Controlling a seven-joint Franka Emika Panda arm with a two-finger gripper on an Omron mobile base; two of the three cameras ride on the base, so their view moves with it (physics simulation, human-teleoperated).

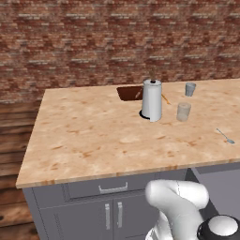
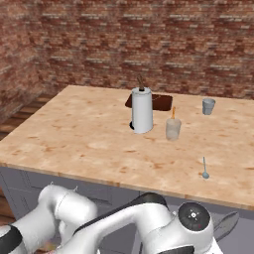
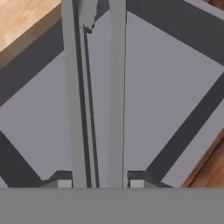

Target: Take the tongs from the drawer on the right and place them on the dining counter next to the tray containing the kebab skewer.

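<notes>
- The gripper (image 3: 100, 183) is closed on one pair of grey tongs (image 3: 94, 96); in the hand view the two long arms of the tongs run up from between the two finger tips (image 3: 64, 183), above the open grey drawer (image 3: 39, 131).
- A tip of the tongs (image 2: 225, 225) shows at the lower right of the right base view, beside the arm.
- One dining counter (image 1: 93, 136) of peach-tan stone spans both base views.
- One dark reddish-brown tray (image 1: 129, 93) lies toward the far side of the counter, partly hidden behind one upright white paper-towel roll (image 1: 152, 100).
- One thin orange utensil shows just beside the roll.
- Two cups stand on the counter: a clear glass (image 1: 183, 111) near the roll and a small grey cup (image 1: 190, 89) farther back.
- One silver spoon (image 1: 225, 136) lies well apart, toward the counter's right side.
</notes>
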